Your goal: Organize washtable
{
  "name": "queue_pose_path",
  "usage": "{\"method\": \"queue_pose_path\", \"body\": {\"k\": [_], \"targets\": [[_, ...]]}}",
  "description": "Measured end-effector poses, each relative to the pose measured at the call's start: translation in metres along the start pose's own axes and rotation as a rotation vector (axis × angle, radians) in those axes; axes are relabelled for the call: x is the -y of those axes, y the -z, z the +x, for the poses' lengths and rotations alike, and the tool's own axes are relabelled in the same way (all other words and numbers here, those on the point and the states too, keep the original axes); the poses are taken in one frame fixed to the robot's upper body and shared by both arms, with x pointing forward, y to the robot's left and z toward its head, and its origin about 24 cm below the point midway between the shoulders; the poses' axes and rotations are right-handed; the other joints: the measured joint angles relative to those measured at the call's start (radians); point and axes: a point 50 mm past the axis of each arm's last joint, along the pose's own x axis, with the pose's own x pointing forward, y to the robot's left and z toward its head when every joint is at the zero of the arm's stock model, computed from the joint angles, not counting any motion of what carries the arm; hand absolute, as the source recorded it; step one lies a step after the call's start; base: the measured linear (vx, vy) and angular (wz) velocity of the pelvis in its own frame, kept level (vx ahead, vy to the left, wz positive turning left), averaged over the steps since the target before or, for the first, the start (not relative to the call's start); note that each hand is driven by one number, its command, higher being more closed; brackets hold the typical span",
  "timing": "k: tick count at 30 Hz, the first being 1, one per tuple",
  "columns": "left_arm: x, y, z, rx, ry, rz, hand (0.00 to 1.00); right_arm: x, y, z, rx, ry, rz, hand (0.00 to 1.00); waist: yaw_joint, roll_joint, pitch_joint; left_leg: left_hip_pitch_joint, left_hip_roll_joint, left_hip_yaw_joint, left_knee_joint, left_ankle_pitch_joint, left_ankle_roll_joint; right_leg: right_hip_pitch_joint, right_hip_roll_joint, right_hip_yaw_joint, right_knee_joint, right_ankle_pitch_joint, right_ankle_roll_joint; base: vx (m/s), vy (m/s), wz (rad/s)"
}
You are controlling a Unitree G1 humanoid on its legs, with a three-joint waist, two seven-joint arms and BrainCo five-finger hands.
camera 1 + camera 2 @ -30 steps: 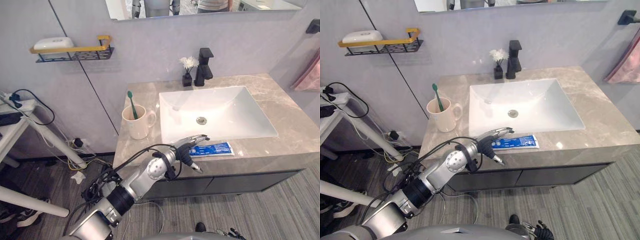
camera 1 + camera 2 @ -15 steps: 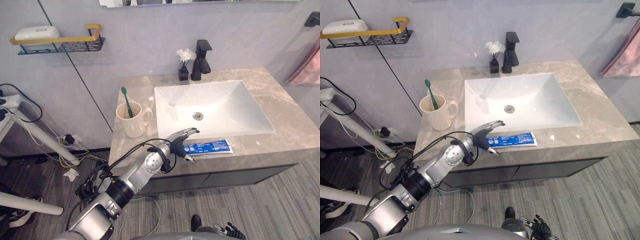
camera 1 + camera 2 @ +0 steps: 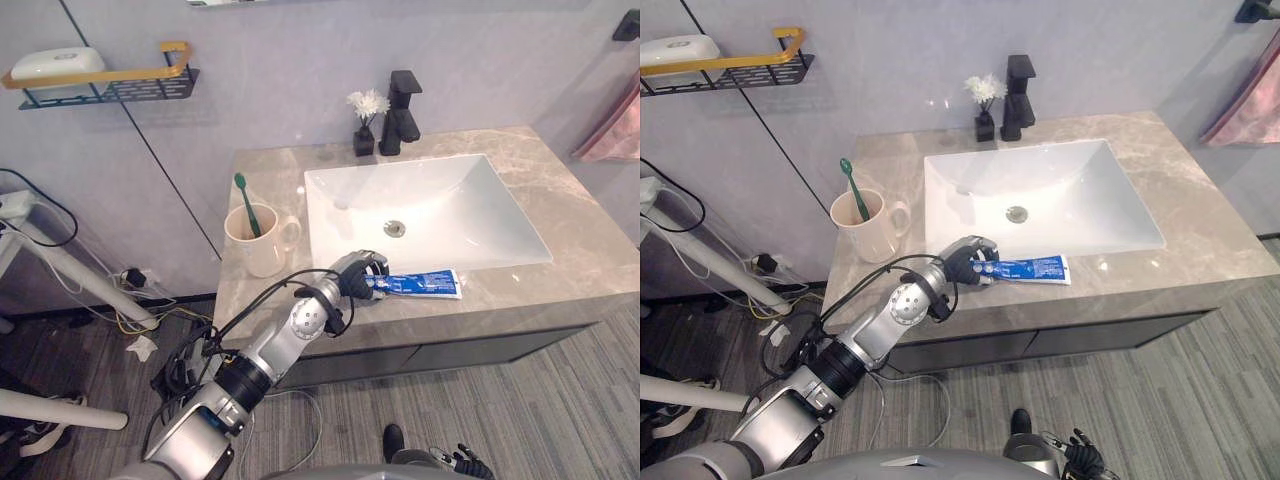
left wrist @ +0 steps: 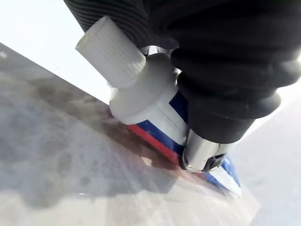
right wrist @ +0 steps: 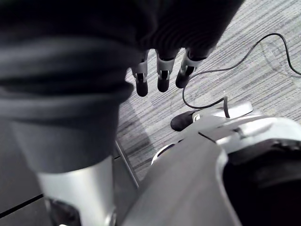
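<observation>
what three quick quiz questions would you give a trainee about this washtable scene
1. True or false: the left hand is curled round the cap end of the toothpaste tube.
2. Where is the green toothbrush? A) in the sink B) in the mug C) on the wall shelf
3. Fill in: the small flower vase stands beside the black ____.

Key: 1 true; 2 B; 3 faucet.
</observation>
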Motion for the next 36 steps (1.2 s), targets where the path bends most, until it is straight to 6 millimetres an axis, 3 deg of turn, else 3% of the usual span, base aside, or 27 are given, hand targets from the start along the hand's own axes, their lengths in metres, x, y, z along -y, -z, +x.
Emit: {"method": "queue_pose_path", "body": {"k": [13, 19, 23, 26, 32, 36], "targets": [[0.000, 0.000, 0.000, 0.001, -0.002, 0.001, 1.00, 0.001, -0.002, 0.000, 0.007, 0.009, -0.001, 0.00, 0.000, 0.000, 0.000, 0.003, 0.000, -0.003, 0.003, 0.000, 0.000, 0.006, 0.000, -0.003, 0.000, 0.000, 0.000, 0.00, 0.000, 0.00], [-0.005, -0.005, -0.007, 0.028, -0.027, 0.000, 1.00, -0.015, -0.039, -0.014, 0.253, -0.081, -0.026, 0.00, -0.007, -0.001, -0.002, -0.004, -0.001, 0.008, 0.003, -0.002, 0.003, -0.007, 0.000, 0.007, 0.001, 0.000, -0.001, 0.01, 0.003, -0.04], [0.008, -0.020, -0.017, 0.095, -0.005, -0.031, 1.00, -0.027, -0.072, -0.035, 0.467, -0.170, 0.060, 0.00, 0.005, -0.004, -0.004, -0.020, -0.009, 0.043, 0.006, -0.001, 0.003, -0.041, -0.002, 0.052, 0.007, 0.014, 0.001, 0.00, 0.017, -0.23], [0.001, -0.032, -0.018, 0.140, -0.042, -0.042, 1.00, -0.027, -0.091, -0.054, 0.599, -0.191, 0.121, 0.00, 0.006, -0.005, -0.005, -0.022, -0.015, 0.076, 0.010, -0.001, 0.003, -0.061, -0.002, 0.085, 0.007, 0.028, 0.001, -0.04, 0.022, -0.35], [-0.035, -0.067, -0.031, 0.318, -0.227, -0.042, 1.00, 0.004, -0.126, -0.105, 0.893, -0.135, 0.201, 0.00, 0.004, -0.007, -0.006, -0.024, -0.016, 0.142, 0.038, -0.012, 0.019, -0.082, 0.007, 0.145, 0.006, 0.044, 0.004, -0.09, -0.008, -0.32], [-0.043, -0.081, -0.043, 0.392, -0.286, -0.049, 1.00, 0.029, -0.149, -0.143, 1.109, -0.080, 0.278, 0.00, 0.002, -0.010, -0.031, -0.036, -0.011, 0.165, 0.047, -0.023, 0.023, -0.100, 0.014, 0.164, 0.006, 0.044, 0.004, -0.07, -0.015, -0.22]]}}
